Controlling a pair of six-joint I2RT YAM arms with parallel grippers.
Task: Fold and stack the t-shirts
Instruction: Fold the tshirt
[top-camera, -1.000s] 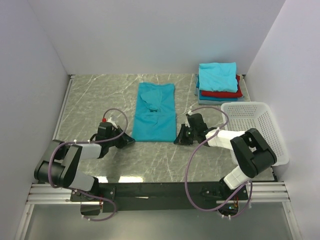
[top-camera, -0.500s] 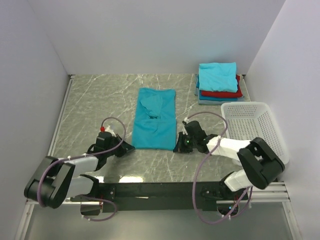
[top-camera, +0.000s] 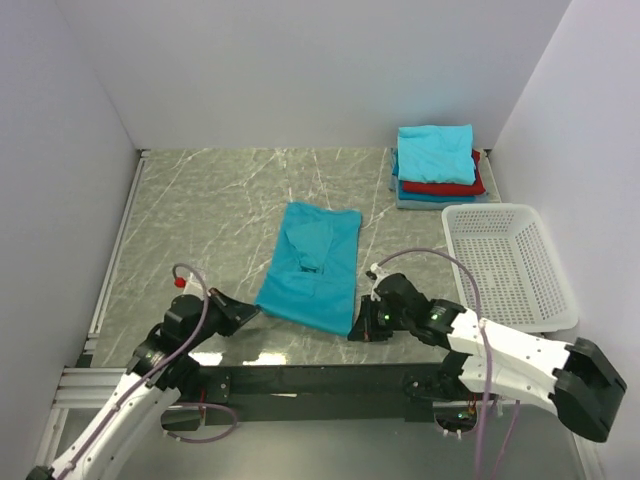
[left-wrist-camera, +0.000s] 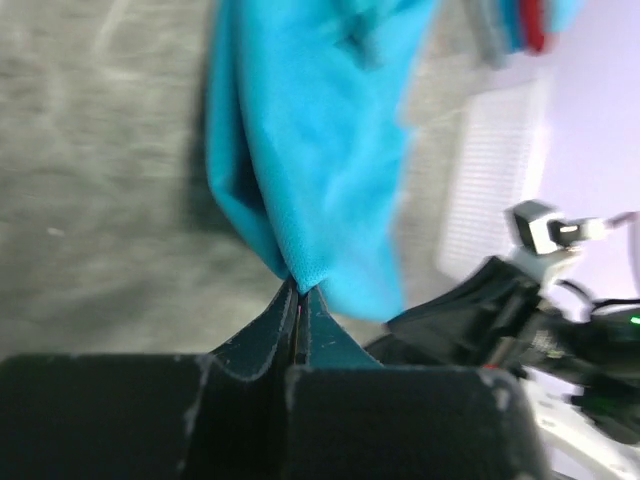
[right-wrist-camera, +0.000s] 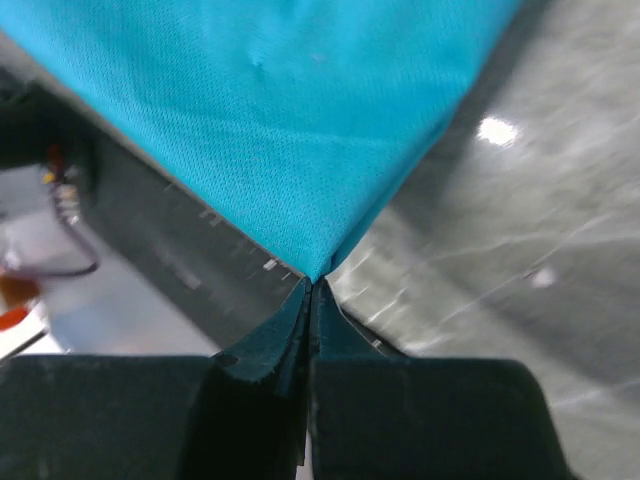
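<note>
Teal t-shirt (top-camera: 310, 265) is lying in the middle of the worktop (top-camera: 200, 200), folded lengthways into a long strip. The strip is running from mid-worktop toward the near edge and slanting slightly to the left as it nears the arms. The cloth is bunching into a loose fold around its middle.

Left gripper (left-wrist-camera: 298, 292) is pinching the near left corner of the teal t-shirt. Its fingers are pressed together, with the cloth drawn to a point between the tips. Right gripper (right-wrist-camera: 311, 283) is clamping the near right corner in the same way, jaws closed on the fabric, which is spreading out wide from the tips. In the top view both arms are reaching low over the near edge of the worktop, one at each side of the shirt's near hem.

Stack of folded t-shirts (top-camera: 437, 160) is sitting in the far right corner, with a teal shirt on top, a red one under it and bluer layers below. White lattice basket (top-camera: 500, 210) is standing just on the near side of the stack, along the right edge and well apart from the teal t-shirt.
</note>
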